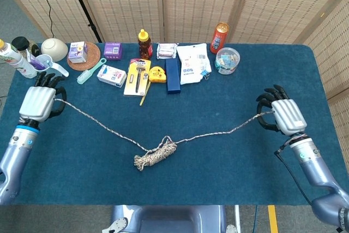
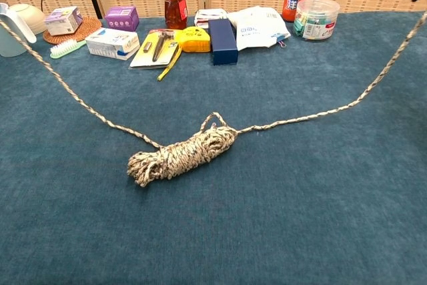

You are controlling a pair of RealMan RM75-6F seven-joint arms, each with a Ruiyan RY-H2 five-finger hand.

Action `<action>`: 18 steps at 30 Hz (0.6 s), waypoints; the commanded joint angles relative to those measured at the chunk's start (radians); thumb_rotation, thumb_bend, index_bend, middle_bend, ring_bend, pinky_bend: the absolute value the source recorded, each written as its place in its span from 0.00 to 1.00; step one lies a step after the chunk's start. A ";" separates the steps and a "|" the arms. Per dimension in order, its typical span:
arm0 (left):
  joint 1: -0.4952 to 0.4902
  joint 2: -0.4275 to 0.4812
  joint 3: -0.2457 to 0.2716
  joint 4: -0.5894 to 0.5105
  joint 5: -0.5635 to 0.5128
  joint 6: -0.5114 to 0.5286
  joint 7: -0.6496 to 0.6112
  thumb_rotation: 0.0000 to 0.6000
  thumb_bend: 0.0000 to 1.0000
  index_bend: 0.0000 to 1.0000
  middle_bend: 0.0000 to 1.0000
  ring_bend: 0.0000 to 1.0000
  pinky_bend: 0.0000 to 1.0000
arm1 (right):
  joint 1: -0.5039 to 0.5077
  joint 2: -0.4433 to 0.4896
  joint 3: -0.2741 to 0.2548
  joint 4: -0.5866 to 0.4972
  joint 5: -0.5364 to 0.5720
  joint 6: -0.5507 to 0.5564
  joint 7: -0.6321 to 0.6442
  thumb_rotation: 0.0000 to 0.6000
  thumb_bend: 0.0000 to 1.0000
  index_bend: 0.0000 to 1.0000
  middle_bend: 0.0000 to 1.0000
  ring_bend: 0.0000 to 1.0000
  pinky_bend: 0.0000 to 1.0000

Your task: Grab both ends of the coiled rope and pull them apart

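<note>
Rope (image 1: 155,154) lies coiled near the table's (image 1: 218,167) six o'clock edge, one strand running out toward nine o'clock, the other toward three. At nine, our left hand (image 1: 38,102) has its fingers curled round the left end. At three, our right hand (image 1: 286,115) grips the right end likewise. We judge the cord light, limp and slightly rough, so it should not slip; both strands sag, and the bundle may drag rather than unwind. The ends are where to hold.
</note>
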 commanded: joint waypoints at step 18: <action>-0.130 -0.082 -0.006 -0.125 0.041 -0.121 0.086 1.00 0.37 0.02 0.00 0.00 0.00 | 0.113 -0.035 0.015 -0.133 -0.016 -0.128 -0.047 1.00 0.43 0.08 0.01 0.00 0.00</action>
